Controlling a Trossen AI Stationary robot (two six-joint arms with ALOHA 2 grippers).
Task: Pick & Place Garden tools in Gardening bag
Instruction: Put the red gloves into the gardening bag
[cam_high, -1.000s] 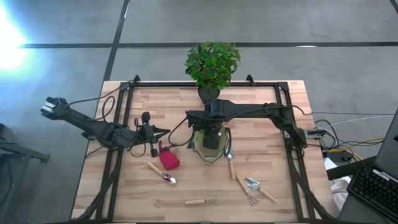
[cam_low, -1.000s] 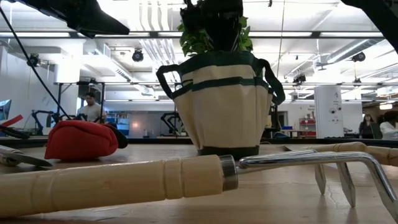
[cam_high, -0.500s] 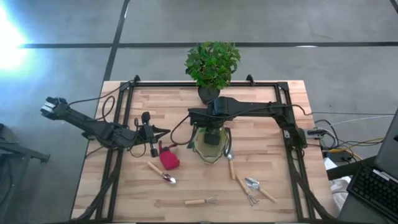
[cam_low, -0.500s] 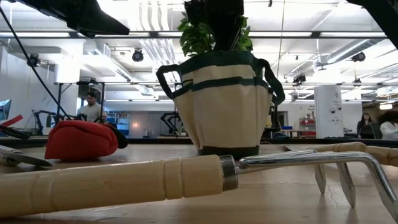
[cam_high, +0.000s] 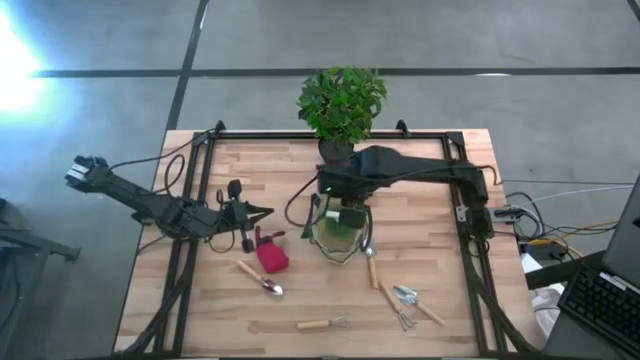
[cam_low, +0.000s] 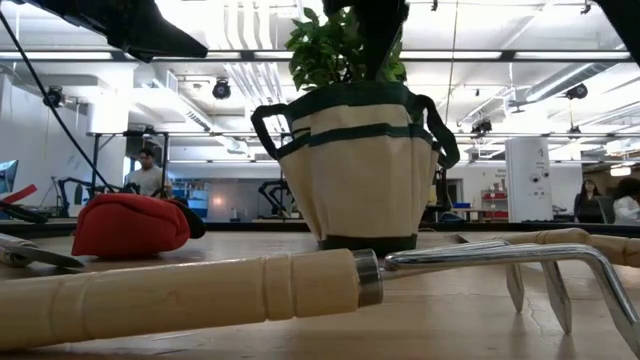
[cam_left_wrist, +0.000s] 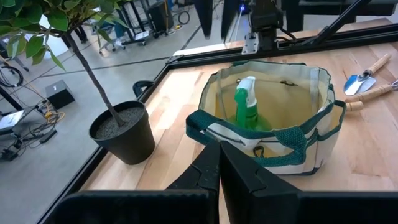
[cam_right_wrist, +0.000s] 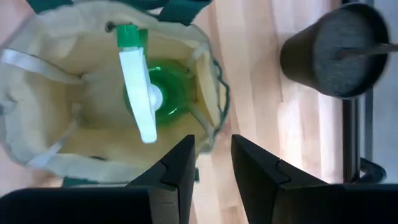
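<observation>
The olive-khaki gardening bag (cam_high: 338, 238) stands upright on its base at mid-table, mouth up. A green spray bottle (cam_right_wrist: 147, 93) with a white trigger head stands inside it (cam_left_wrist: 246, 109). My right gripper (cam_right_wrist: 211, 169) hangs above the bag's mouth, pointing down, open with nothing between its fingers. My left gripper (cam_left_wrist: 219, 169) waits shut to the left of the bag. The red item (cam_high: 272, 257), a trowel (cam_high: 262, 279), a small rake (cam_high: 325, 324) and further wooden-handled tools (cam_high: 405, 298) lie flat on the table.
A leafy plant in a dark pot (cam_high: 337, 150) stands just beyond the bag, close to my right arm. One tool (cam_high: 371, 262) lies against the bag's right side. In the low view a rake (cam_low: 300, 285) lies close in front of the bag (cam_low: 355, 170).
My right gripper has risen from the bag's mouth and drawn a little toward the table's right edge. The spray bottle stays standing in the bag.
</observation>
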